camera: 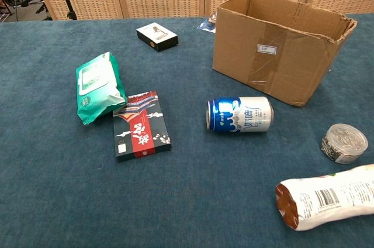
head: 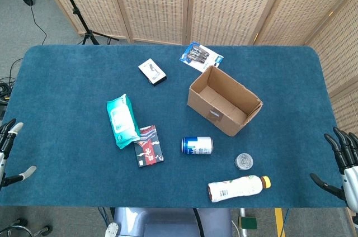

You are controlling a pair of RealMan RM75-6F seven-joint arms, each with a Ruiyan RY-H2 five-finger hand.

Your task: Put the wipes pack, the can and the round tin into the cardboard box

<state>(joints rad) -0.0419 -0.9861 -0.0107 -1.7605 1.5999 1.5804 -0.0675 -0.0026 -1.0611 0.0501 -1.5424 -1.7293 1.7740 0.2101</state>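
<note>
The teal wipes pack (head: 121,121) (camera: 99,86) lies left of centre on the blue table. A blue and white can (head: 197,145) (camera: 240,114) lies on its side in front of the open cardboard box (head: 223,101) (camera: 279,45), which is empty inside as far as I see. The small round tin (head: 244,161) (camera: 344,143) sits right of the can. My left hand (head: 9,153) hangs at the table's left edge and my right hand (head: 342,164) at the right edge, both with fingers spread and empty. Neither hand shows in the chest view.
A dark red packet (head: 149,146) (camera: 141,123) lies beside the wipes pack. A bottle with a yellow cap (head: 238,188) (camera: 330,196) lies at the front. A small black and white box (head: 152,71) (camera: 156,36) and a blister pack (head: 201,56) sit at the back.
</note>
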